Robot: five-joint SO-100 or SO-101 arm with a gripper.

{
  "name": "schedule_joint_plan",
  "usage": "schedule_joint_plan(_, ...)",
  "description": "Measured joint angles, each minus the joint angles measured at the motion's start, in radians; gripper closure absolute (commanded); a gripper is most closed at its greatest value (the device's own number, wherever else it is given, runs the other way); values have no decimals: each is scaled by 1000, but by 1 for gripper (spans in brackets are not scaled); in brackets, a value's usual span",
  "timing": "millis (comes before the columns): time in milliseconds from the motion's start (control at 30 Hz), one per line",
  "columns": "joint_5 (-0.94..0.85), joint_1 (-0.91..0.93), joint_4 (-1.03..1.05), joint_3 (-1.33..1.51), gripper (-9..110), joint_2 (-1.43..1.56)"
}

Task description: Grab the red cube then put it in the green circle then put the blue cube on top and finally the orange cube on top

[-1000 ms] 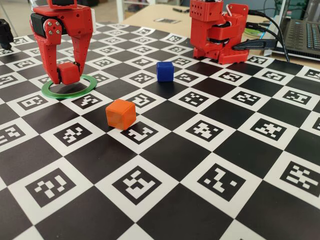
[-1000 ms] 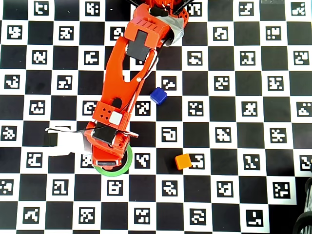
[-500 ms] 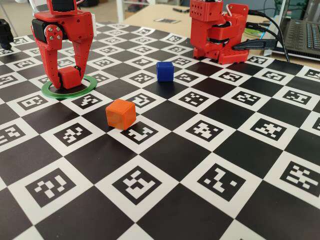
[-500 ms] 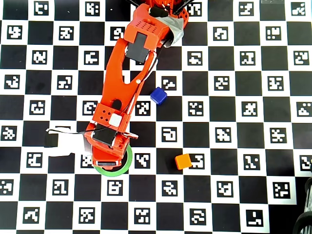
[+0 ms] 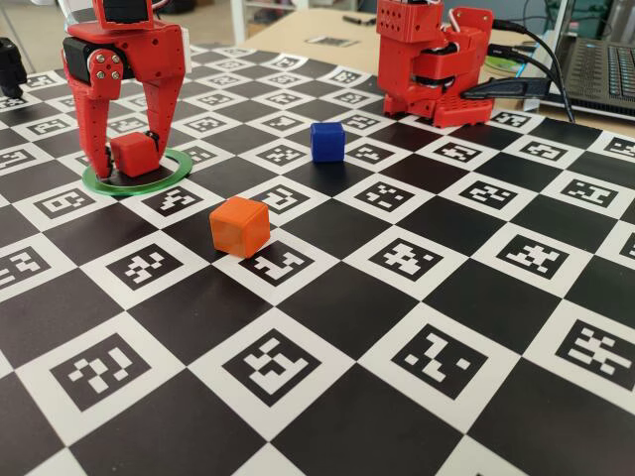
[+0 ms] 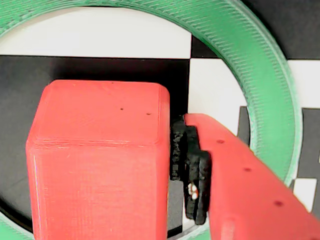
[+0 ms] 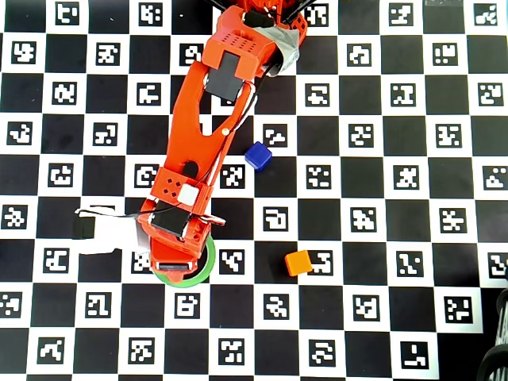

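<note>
The red cube [image 5: 134, 154] rests inside the green circle [image 5: 139, 190] at the far left of the fixed view. My gripper [image 5: 129, 164] straddles it, open, with a thin gap on each side. In the wrist view the red cube [image 6: 100, 160] fills the left half, and the padded finger [image 6: 240, 190] stands just clear of its right face, inside the green circle [image 6: 260, 55]; the other finger is hidden behind the cube. The blue cube [image 5: 326, 141] [image 7: 257, 155] sits mid-board. Nearer the camera lies the orange cube [image 5: 239, 226] [image 7: 298, 263]. From overhead, the arm covers the red cube.
The arm's red base [image 5: 432, 59] stands at the back of the checkered marker board. A laptop [image 5: 600, 64] and black cables [image 5: 516, 87] lie at the back right. A black object [image 5: 10, 64] sits at the far left edge.
The gripper came down with the red cube and set it inside the green ring. Its fingers have since spread slightly off the cube. The blue and orange cubes stayed put.
</note>
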Motion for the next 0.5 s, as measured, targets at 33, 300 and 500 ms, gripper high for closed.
schedule_joint_plan(33,0,0,-2,0,67,0)
schedule_joint_plan(300,0,6,29,3,61,14)
schedule_joint_plan(500,38,8,86,15,61,103)
